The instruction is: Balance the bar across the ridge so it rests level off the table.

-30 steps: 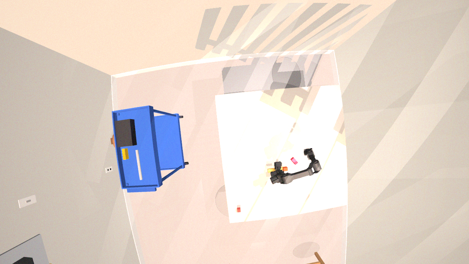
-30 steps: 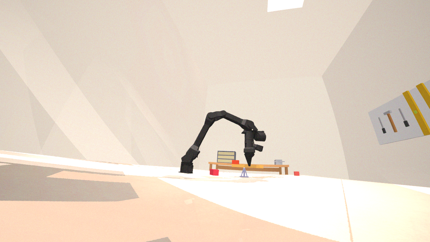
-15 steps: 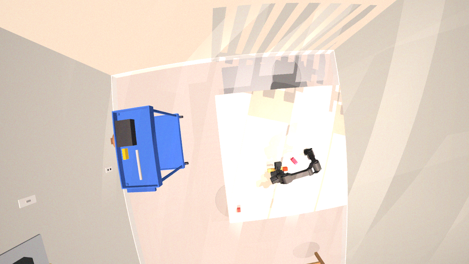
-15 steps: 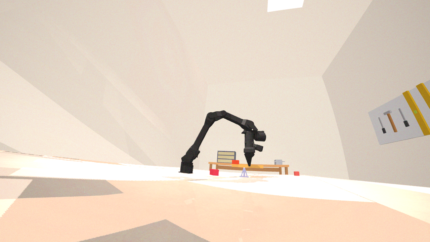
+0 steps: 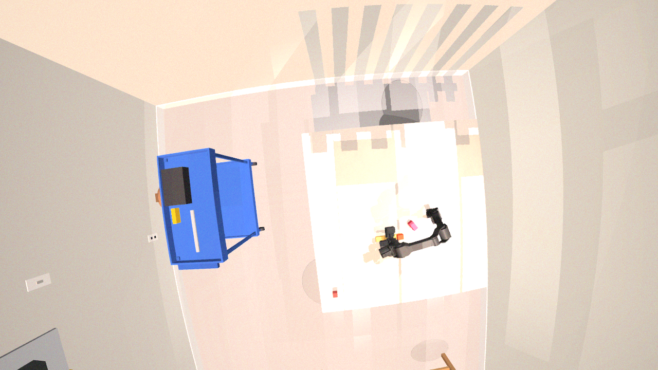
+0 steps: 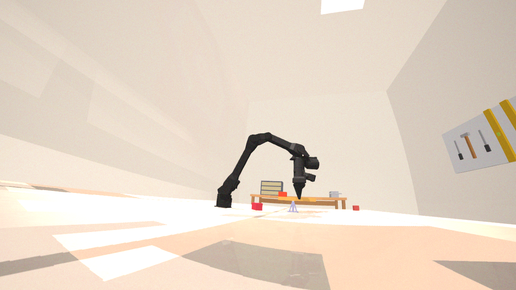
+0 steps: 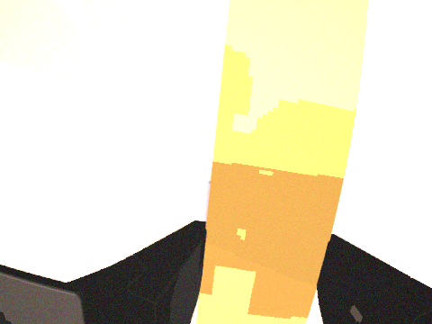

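The yellow-orange bar (image 5: 379,238) (image 6: 308,199) (image 7: 274,216) is level above the table in the exterior view, with an orange-red block (image 5: 399,236) (image 6: 282,193) on its left end. The small lilac ridge (image 6: 292,207) stands under the bar, left of the fingers; its top is at the bar's underside, and whether they touch is too small to tell. My gripper (image 6: 299,198) (image 7: 263,242) is shut on the bar, a little right of the ridge in the exterior view. In the wrist view a black finger is on each side of the bar. The ridge is almost wholly hidden there.
A crimson block (image 5: 412,224) (image 6: 256,206) lies on the table between the arm's base and the ridge. A small red block (image 5: 334,294) (image 6: 355,208) lies far off, near a table corner. A blue cart (image 5: 197,198) stands apart at the left in the top view.
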Available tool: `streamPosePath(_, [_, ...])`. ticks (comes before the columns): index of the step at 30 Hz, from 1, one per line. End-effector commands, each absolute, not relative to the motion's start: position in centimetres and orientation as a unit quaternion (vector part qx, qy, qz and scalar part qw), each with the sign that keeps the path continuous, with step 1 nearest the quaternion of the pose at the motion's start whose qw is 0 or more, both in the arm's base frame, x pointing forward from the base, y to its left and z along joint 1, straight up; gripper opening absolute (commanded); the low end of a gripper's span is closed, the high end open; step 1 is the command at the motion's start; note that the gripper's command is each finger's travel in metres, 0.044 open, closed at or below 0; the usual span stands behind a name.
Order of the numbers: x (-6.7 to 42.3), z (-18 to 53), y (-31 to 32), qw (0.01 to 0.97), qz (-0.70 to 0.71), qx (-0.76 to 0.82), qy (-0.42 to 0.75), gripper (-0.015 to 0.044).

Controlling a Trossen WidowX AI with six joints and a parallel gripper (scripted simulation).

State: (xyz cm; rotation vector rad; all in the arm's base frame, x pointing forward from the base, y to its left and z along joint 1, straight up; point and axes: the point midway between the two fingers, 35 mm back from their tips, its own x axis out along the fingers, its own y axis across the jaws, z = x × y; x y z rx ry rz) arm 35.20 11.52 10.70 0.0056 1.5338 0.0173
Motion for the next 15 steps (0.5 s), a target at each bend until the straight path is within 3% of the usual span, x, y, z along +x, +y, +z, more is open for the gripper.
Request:
streamPosePath(1, [35.20, 10.70, 11.52, 0.720, 0.008, 0.003, 0.694, 0.0157])
streamPosePath(15, [35.20, 10.70, 11.52, 0.720, 0.008, 0.003, 0.694, 0.0167])
